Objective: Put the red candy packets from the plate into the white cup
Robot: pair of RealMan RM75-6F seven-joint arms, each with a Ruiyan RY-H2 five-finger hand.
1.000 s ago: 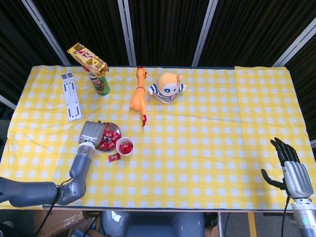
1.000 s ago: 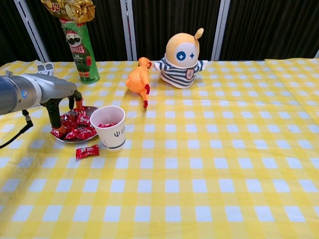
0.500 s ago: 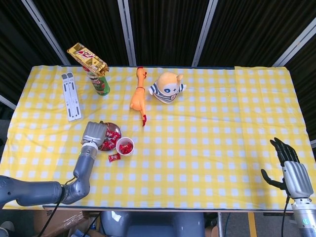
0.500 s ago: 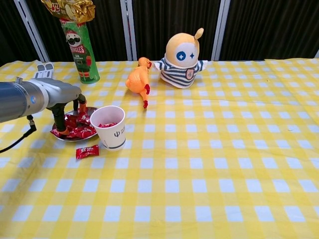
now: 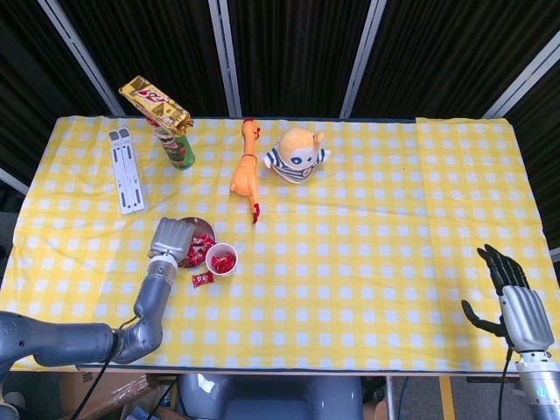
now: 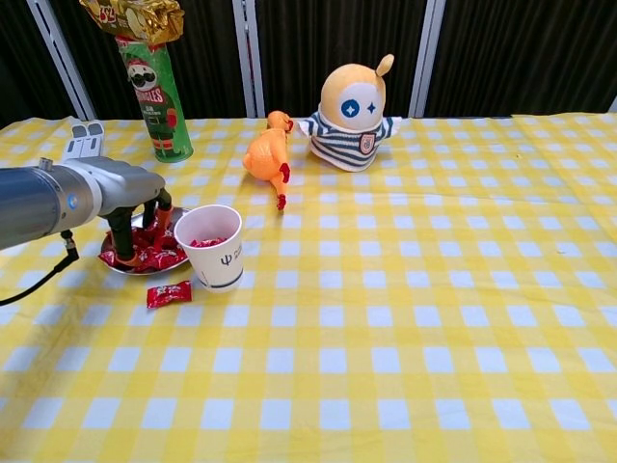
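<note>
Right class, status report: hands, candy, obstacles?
Left hand down over the round metal plate of red candy packets. Right hand open, idle. White paper cup partly filled; one stray packet on cloth.

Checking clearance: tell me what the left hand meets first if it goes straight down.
Probably the red candy packets heaped on the small metal plate; the left hand points its fingers down over them, though contact is unclear.

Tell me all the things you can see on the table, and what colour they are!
tablecloth: 1, yellow and white checks, covers table
plate: 1, silver, front left, red packets on it
white cup: 1, right of plate, red packets inside
loose packet: 1, red, on cloth before cup
chip can: 1, green, back left, gold bag on top
rubber chicken: 1, orange, back centre
plush toy: 1, orange, striped shirt
stand: 1, white, far left
left hand: over plate
right hand: front right edge, fingers apart
</note>
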